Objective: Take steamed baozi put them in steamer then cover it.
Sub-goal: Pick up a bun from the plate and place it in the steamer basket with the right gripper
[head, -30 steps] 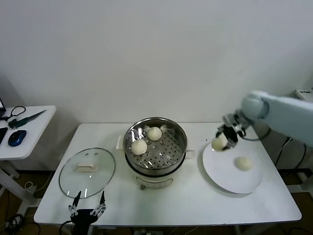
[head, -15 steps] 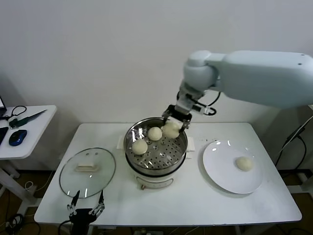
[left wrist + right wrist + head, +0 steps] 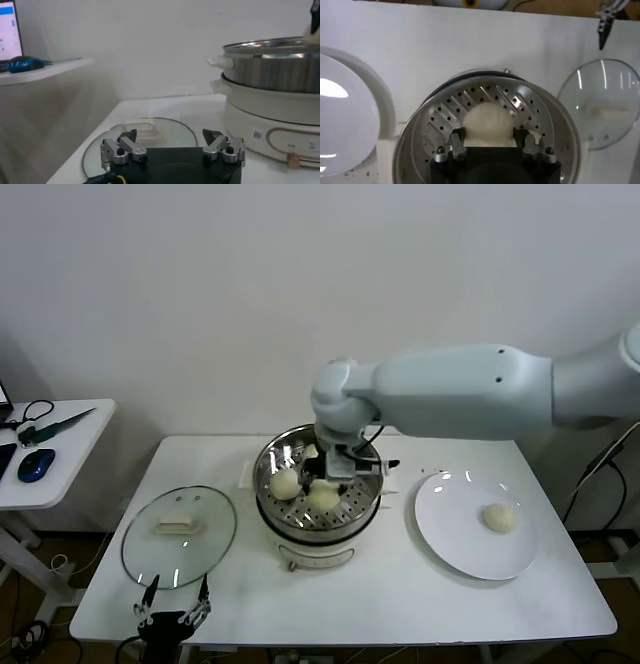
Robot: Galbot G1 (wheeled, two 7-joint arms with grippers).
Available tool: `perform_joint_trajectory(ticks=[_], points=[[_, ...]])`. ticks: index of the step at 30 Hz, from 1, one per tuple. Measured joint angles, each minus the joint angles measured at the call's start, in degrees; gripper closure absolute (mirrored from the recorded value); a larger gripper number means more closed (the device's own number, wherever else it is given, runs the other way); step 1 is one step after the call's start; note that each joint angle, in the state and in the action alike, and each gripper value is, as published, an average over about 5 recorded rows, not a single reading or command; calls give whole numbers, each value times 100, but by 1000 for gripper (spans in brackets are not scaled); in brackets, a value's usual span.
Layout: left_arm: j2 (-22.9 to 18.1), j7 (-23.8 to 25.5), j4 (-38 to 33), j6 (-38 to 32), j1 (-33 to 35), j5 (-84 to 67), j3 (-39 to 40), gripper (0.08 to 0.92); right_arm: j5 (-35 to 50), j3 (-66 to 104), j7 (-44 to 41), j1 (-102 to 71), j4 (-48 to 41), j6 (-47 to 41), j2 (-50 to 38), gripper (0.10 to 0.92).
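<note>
Right gripper (image 3: 327,480) jaws grip third baozi (image 3: 488,122) inside steamer (image 3: 367,484); two rest there, one on plate (image 3: 450,534). Cover (image 3: 178,536) off. Left gripper (image 3: 172,609) jaws open, idle.

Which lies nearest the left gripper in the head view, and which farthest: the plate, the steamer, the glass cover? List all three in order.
From the left gripper, at the table's front-left edge:
1. Glass cover, just behind it.
2. Steamer, mid-table.
3. Plate, far right.

A plain white wall (image 3: 200,304) stands behind a white table (image 3: 560,604). A small side table (image 3: 55,459) is on the left.
</note>
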Motion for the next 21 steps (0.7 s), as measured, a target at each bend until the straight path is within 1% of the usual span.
perform_joint_trajectory(ticks=[8, 11, 14, 16, 21], points=[[4, -12, 20, 0, 2, 0, 4, 177, -383, 9, 154, -394, -118, 4, 153, 373], [5, -18, 20, -2, 7, -1, 1, 177, -451, 13, 190, -464, -165, 6, 171, 323], [6, -24, 19, -7, 9, -1, 0, 177, -481, 19, 234, -498, -206, 6, 171, 247], [6, -26, 16, -9, 9, 0, 0, 177, -475, 31, 256, -501, -224, 5, 163, 217], [5, -27, -1, -13, 12, -1, 1, 177, -275, 74, 219, -386, -235, -18, 83, 203]])
